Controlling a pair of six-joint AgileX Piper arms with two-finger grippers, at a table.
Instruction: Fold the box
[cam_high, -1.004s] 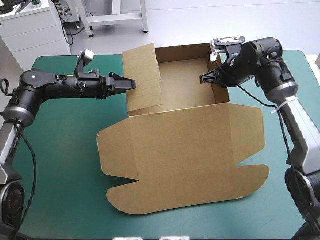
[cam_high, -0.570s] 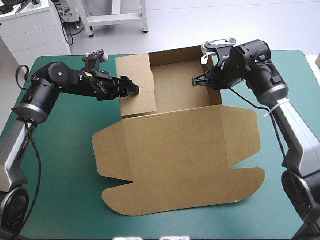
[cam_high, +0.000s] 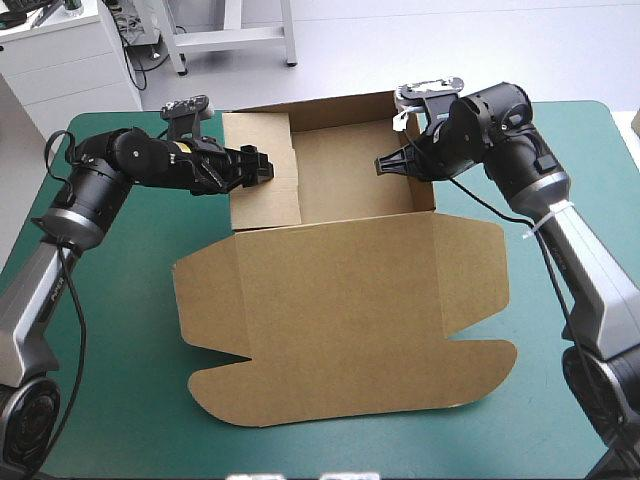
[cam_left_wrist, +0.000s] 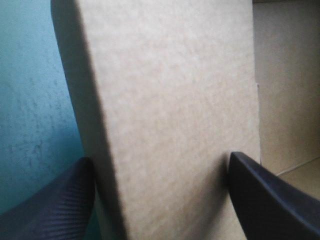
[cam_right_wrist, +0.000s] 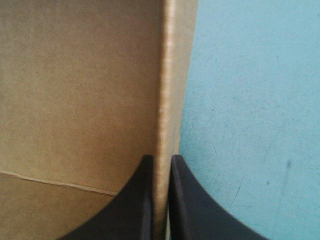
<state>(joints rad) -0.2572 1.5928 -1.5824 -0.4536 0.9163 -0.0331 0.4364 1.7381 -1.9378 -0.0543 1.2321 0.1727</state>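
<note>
Sitting toward the far edge of the teal-green surface (cam_high: 110, 380), the brown box (cam_high: 340, 300) is an open tray, lid (cam_high: 350, 340) flat toward the near edge. Its left wall (cam_left_wrist: 170, 125) stands between the released left jaws; the right jaws are clenched on the right wall (cam_right_wrist: 167, 75).

bright, even overhead light; the box (cam_high: 340, 310) throws soft narrow shadows on the teal-green cover (cam_high: 120, 360).

The high view looks down and forward over the whole table (cam_high: 120, 400). Each wrist view sits close against a box (cam_high: 340, 300) wall, also seen from above.
</note>
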